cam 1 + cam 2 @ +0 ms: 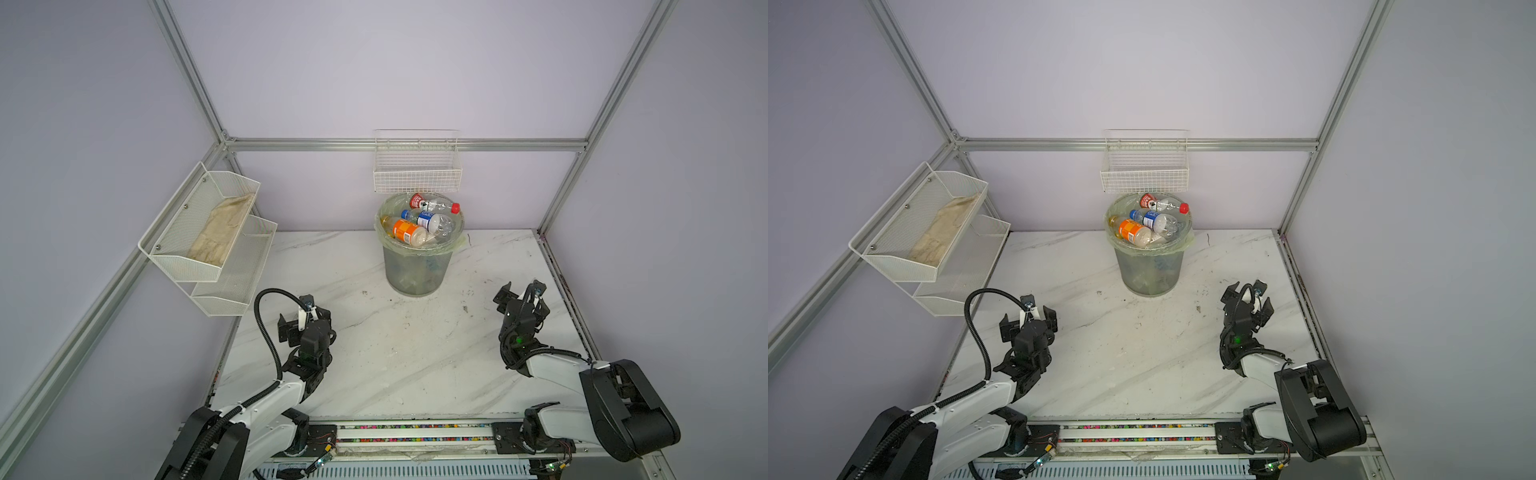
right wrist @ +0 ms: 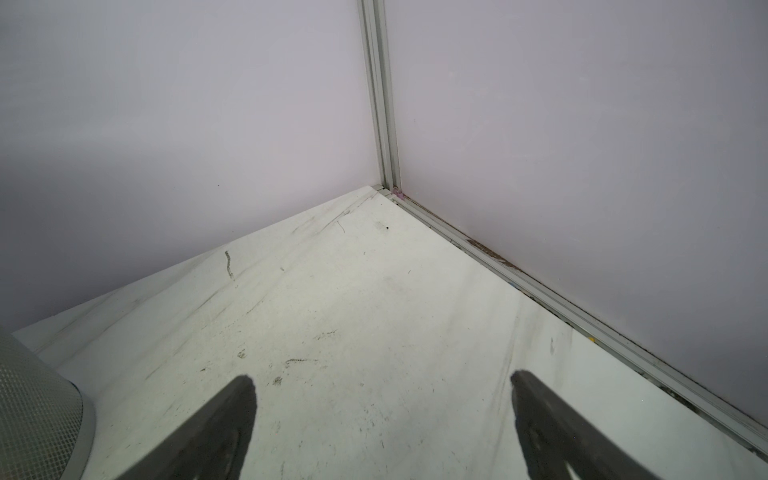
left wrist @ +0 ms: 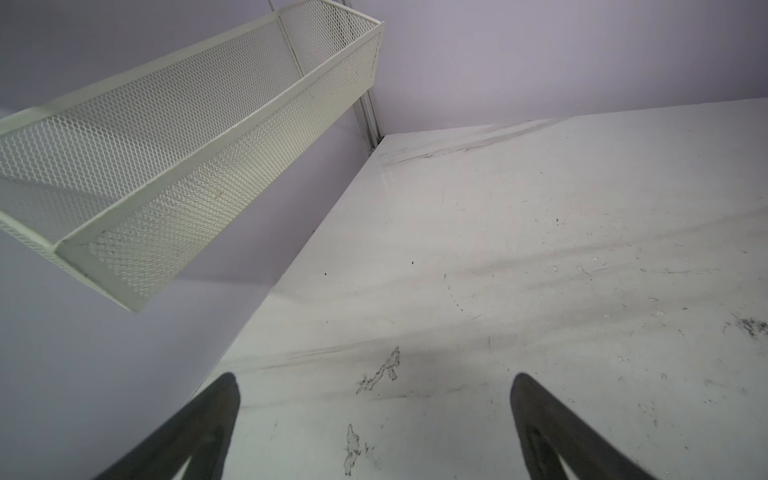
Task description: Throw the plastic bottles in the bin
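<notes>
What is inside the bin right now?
The bin is piled to the rim: an orange-label bottle, a blue-label bottle and a red-capped bottle lie on top. Dim shapes show through the mesh wall, but what lies under the top layer cannot be made out.

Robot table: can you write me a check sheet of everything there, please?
Surface: marble-look table, scuffed and stained, no bottles on it.
Job's things: plastic bottles piled to the rim inside the bin.
Clutter: nothing seen.
End effectors: left end effector and right end effector open, empty.
Cables: black corrugated cable loops over the left arm.
Surroundings: mesh shelf holding a beige cloth; wire basket; lavender walls.
</notes>
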### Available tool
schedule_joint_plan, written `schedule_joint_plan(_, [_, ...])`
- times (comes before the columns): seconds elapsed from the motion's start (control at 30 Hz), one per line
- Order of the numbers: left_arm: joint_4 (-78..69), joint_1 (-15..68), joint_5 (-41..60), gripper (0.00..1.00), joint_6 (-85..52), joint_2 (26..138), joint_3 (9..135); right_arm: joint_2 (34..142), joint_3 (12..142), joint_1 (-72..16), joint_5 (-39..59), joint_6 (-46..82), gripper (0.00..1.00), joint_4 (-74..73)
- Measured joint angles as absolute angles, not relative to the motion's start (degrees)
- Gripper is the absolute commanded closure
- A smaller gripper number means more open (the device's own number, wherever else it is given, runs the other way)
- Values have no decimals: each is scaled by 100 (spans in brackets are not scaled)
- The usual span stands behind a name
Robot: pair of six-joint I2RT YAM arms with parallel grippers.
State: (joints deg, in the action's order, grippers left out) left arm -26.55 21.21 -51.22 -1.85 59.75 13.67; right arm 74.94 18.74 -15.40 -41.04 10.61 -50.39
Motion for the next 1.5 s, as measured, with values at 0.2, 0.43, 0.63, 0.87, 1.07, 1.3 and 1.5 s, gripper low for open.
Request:
schedule_joint_plan(0.2, [-2665,2095,-5065,0,-185,5981,1367,7658,1872,-1535,-4062,987,3,-5411])
schedule_joint_plan(0.43, [-3389,2025,-4993,0,-27,6366,1365,7822,1872,-1514,-3997,947,3,-5690])
schedule_joint_plan(0.63, [-3822,1994,-4965,0,169,6952,1367,7959,1872,-1483,-3962,928,3,-5983])
schedule_joint_plan(0.87, [-4331,1951,-4967,0,342,7076,1367,8405,1885,-1433,-3933,829,3,-6241])
schedule_joint_plan(1.07, [-4740,1914,-4965,0,429,7076,1341,8689,1918,-1411,-3892,751,5,-6558])
schedule_joint_plan(1.3, [-5065,1914,-4965,0,528,7107,1293,8921,1944,-1385,-3765,554,3,-6995])
schedule_joint_plan(1.5, [-5256,1914,-4963,0,567,7146,1258,8921,1944,-1341,-3601,478,3,-7159])
